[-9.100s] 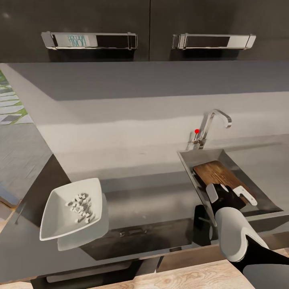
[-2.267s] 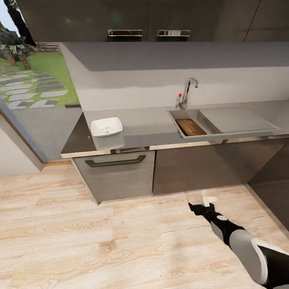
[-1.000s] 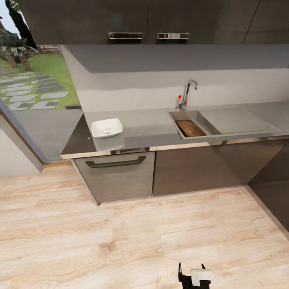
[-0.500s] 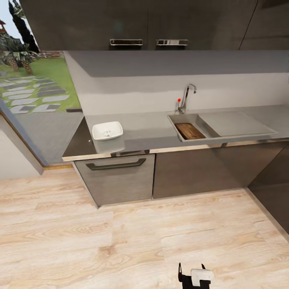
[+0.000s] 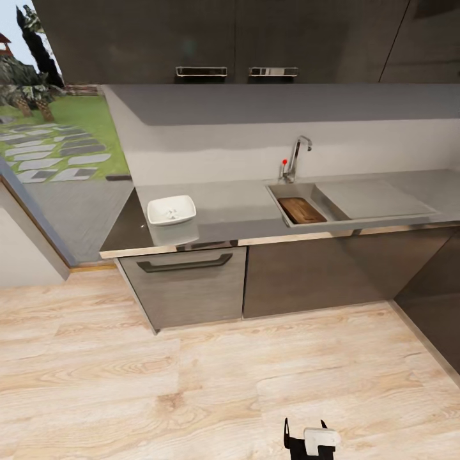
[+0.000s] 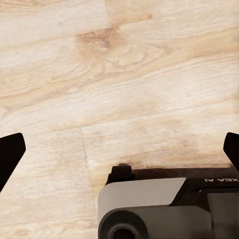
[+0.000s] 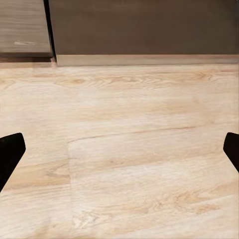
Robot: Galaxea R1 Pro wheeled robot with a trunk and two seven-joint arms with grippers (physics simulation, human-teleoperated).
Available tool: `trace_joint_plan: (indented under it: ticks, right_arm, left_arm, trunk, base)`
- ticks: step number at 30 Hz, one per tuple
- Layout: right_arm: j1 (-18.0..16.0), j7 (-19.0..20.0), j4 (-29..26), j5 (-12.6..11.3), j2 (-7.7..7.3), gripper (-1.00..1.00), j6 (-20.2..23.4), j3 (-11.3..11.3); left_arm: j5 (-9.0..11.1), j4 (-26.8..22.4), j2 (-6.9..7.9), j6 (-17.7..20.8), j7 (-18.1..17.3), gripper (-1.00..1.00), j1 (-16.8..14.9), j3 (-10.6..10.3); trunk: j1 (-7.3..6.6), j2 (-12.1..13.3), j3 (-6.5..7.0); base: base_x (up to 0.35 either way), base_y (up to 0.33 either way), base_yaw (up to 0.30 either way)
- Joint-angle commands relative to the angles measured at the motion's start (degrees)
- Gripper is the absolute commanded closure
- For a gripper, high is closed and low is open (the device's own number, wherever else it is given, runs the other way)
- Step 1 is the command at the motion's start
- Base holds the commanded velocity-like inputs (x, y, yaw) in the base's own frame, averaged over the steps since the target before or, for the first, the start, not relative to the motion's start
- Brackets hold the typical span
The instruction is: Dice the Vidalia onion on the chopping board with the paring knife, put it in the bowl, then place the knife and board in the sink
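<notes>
Two dark fingertips frame each wrist view at its far edges, so my left gripper (image 6: 119, 149) and my right gripper (image 7: 119, 149) are both spread wide and hold nothing; under them is only pale wooden floor (image 5: 191, 383).

Some seconds ago I stood close at the grey stainless steel sink (image 5: 289, 190), with my right hand over the board inside it. Now I am well back from the long glossy dark grey countertop (image 5: 230, 214), and in the last half second the head view has lifted only a little. My arms are lowered toward the floor. I judge from this that the work is finished, or nearly so.

The dark brown rectangular wooden chopping board (image 5: 301, 209) lies in the basin. The white shallow square bowl (image 5: 171, 209) stands on the countertop, well apart from the sink, near the counter's left end. Inside it I see small white dice of onion (image 5: 170, 214), too small to count.

The small white-handled paring knife I cannot find at this distance. It may lie in the basin beside or on the board, but the near wall of the sink hides part of the bottom, so I cannot confirm this step. At the lower edge of the head view a small dark and white part of my own body (image 5: 313, 441) is cut off, and I cannot say which part it is.
</notes>
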Motion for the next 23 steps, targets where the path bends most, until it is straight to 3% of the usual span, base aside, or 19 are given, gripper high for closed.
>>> trace_joint_plan:
  ticks: [1, 10, 11, 14, 15, 16, 19, 20, 21, 22, 23]
  right_arm:
    - [0.0, -0.4, 0.0, 0.6, 0.01, -1.00, -0.1, -0.3]
    - [0.0, -0.4, 0.2, 0.4, -0.16, -1.00, 0.2, -0.3]
    - [10.4, 16.7, 0.3, 0.1, -8.73, -1.00, 0.2, -0.6]
    - [10.6, 17.4, 0.2, -1.6, -8.12, -1.00, 0.4, -0.7]
    - [10.6, 16.6, 0.1, -4.6, -7.20, -1.00, 0.5, -0.8]
    - [10.6, 15.8, 0.0, -10.1, -7.52, -1.00, 0.0, -0.9]
    - [10.6, 15.7, 0.0, -10.2, -7.63, -1.00, 0.0, -0.9]
    - [10.6, 15.7, 0.2, -10.1, -7.64, -1.00, 0.9, -0.7]
    - [10.6, 15.9, 0.2, -10.0, -8.40, -1.00, 8.3, -0.5]
    - [10.6, 16.2, 0.0, -10.1, -8.09, -1.00, 17.5, -0.5]
    - [10.6, 16.2, 0.0, -10.1, -8.08, -1.00, 17.7, -0.5]
  left_arm:
    - [0.2, 0.1, 0.01, -0.2, 0.4, -1.00, 0.0, -0.5]
    - [0.2, 1.1, 0.07, -0.1, 0.4, -1.00, 0.0, -0.5]
    - [0.7, 9.6, 3.02, -4.8, 0.3, -1.00, 0.0, -0.4]
    - [0.8, 10.0, 3.07, -5.0, 0.3, -1.00, 0.0, -0.4]
    - [0.8, 12.8, 3.12, -5.2, 0.3, -1.00, 0.0, -0.4]
    - [1.3, 13.4, 3.25, -5.2, 0.3, -1.00, 0.0, -0.4]
    - [1.4, 13.8, 3.09, -5.2, 0.3, -1.00, 0.0, -0.4]
    - [1.4, 17.5, 2.82, -4.7, 0.6, -1.00, 0.2, -0.4]
    - [1.5, 18.4, 2.74, -4.2, 0.8, -1.00, 0.4, -0.4]
    - [1.3, 18.5, 2.77, 2.5, 0.3, -1.00, 0.6, -0.4]
    - [1.3, 18.5, 2.76, 2.6, 0.3, -1.00, 0.6, -0.4]
  trunk:
    - [0.01, 0.0, -0.06]
    - [0.01, 0.0, -0.06]
    - [0.01, 0.0, -0.06]
    - [0.01, 0.0, -0.06]
    - [0.01, 0.0, -0.06]
    - [0.01, 0.0, 0.03]
    - [0.01, 0.0, 0.28]
    - [0.01, 0.0, 0.30]
    - [0.01, 0.0, 0.30]
    - [0.01, 0.0, 0.30]
    - [0.01, 0.0, 0.30]
  base:
    - [0.000, 0.000, 0.000]
    - [0.000, 0.000, 0.000]
    - [0.000, 0.000, 0.000]
    - [0.000, 0.000, 0.000]
    - [0.000, 0.000, 0.000]
    - [0.000, 0.000, 0.000]
    - [0.000, 0.000, 0.000]
    - [0.000, 0.000, 0.000]
    - [0.000, 0.000, 0.000]
    - [0.000, 0.000, 0.000]
    - [0.000, 0.000, 0.000]
